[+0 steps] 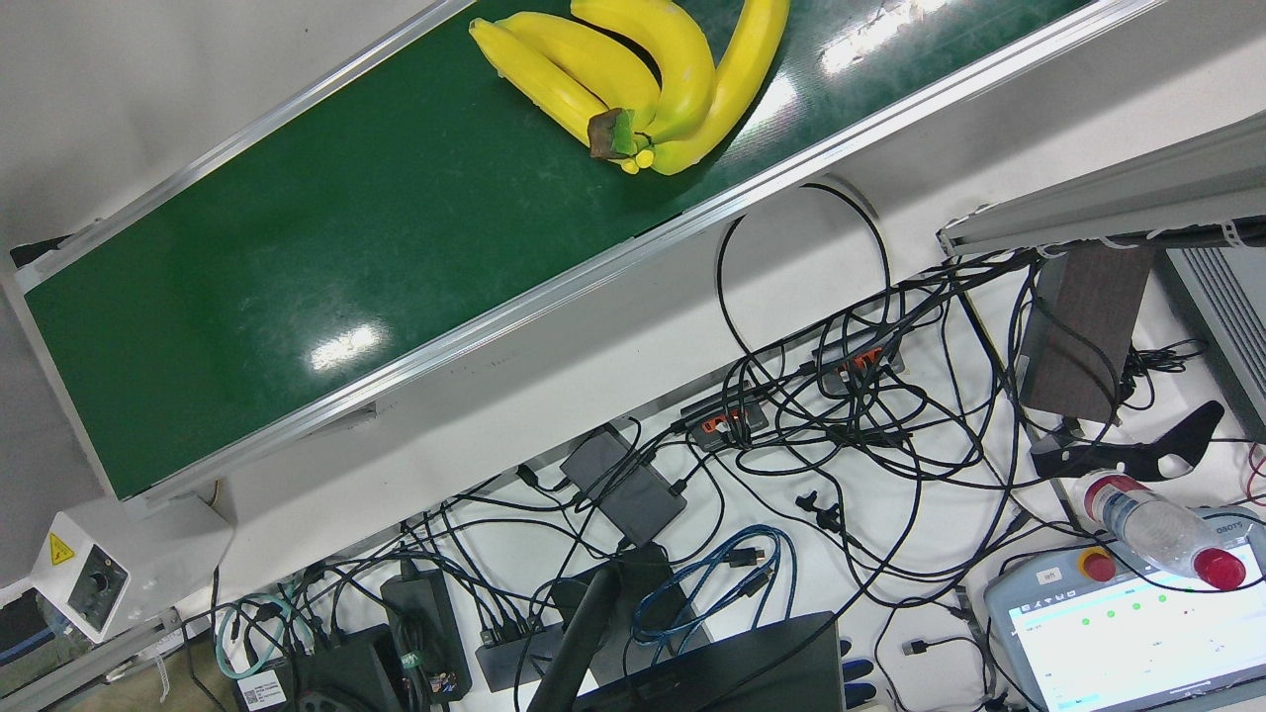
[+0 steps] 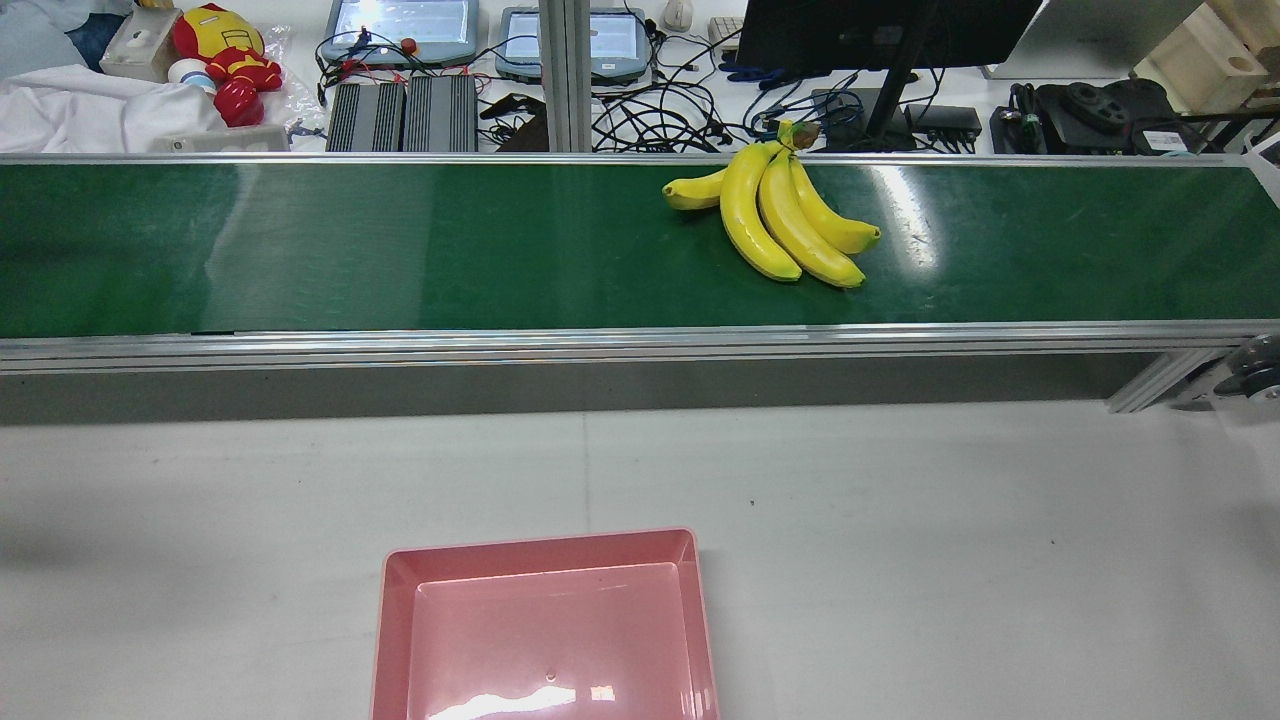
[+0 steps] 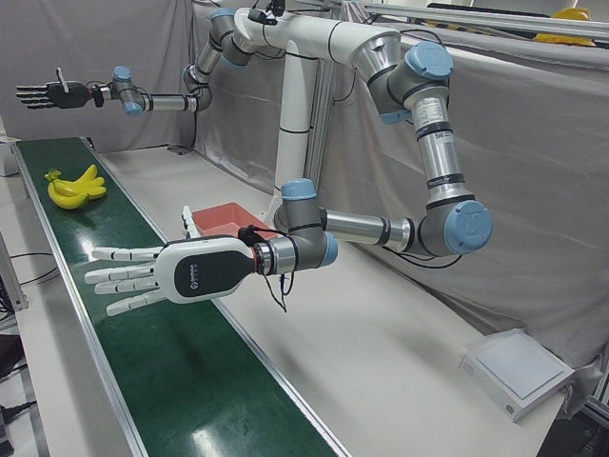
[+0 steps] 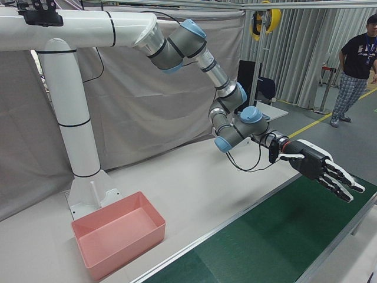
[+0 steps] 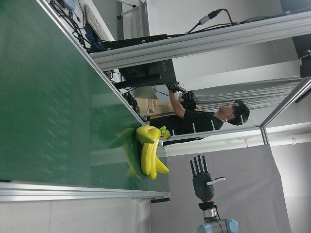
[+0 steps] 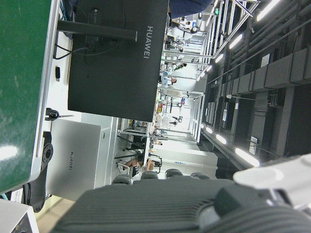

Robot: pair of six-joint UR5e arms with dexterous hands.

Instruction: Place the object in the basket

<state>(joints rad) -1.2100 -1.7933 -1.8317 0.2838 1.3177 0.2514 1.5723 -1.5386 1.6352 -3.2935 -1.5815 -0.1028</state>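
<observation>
- Sitting nearest the robot, the pink basket [image 2: 392, 640] rests on the pale table [image 2: 900, 520], short of the conveyor belt [image 2: 400, 250] and apart from it; nothing is in it.
- Lying on the belt's far half, the bunch of bananas [image 2: 780, 215] has its stem at the belt's far edge, just beside the rail. The fruits' long axes run across the belt, and the tips fan toward the robot's side and slightly to the right in the rear view. One shorter banana points left along the belt.
- Stretching out level above the belt, the left hand [image 3: 143, 271] is white. Its fingers are straight and spread, it holds nothing, and it is well apart from the bananas.
- Reaching over the belt from its bent arm, the right hand [image 4: 321, 168] is black. Its fingers are extended and apart, and it is empty. In the left-front view it hangs high above the belt's end, near the bananas.
- Beyond the belt, a white bench carries tangled cables [image 1: 841, 415], a dark monitor [image 2: 880, 30], two tablet screens and a red-and-yellow toy [image 2: 225, 55].
- Grey curtains hang behind the arms, and a person [image 4: 356, 53] stands past the belt on the workshop floor.
</observation>
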